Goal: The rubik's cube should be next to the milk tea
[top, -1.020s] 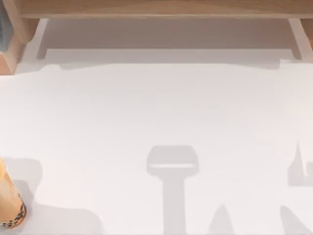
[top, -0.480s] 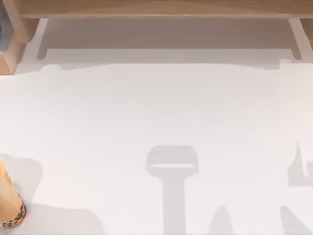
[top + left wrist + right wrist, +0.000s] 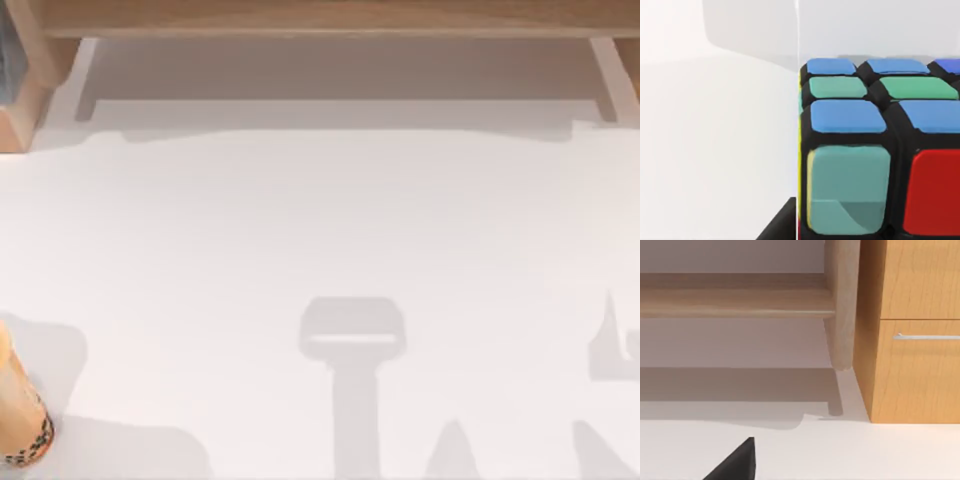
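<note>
At the front-left corner of the table (image 3: 320,220), the milk tea (image 3: 22,425) is standing right at the left edge, its tan drink and the band of dark pearls at its base just peeking in from the top view. The rubik's cube (image 3: 875,150) is sitting very close in front of the left arm's wrist camera, blue, green, teal and red stickers facing it, with white surface running away beside it; where on the table it is lying I cannot place, nor how near it is to the cup. A dark sliver at the lower rim of that view is probably part of the left gripper, but I cannot tell whether that tool is wide, narrow or holding the cube. Judging by the closeness, the left arm is lining up on the cube, or already at it, because it is the arm on the cup's side. Moving right, bare white table is stretching across the middle under arm-shaped shadows, with a wooden shelf (image 3: 320,18) running along the back edge. Over on the right, the right arm is sitting idle, its wrist camera facing a wooden cabinet (image 3: 912,340) with a drawer handle (image 3: 927,336); a dark finger tip (image 3: 737,462) is poking in, and its spread I cannot judge.
</note>
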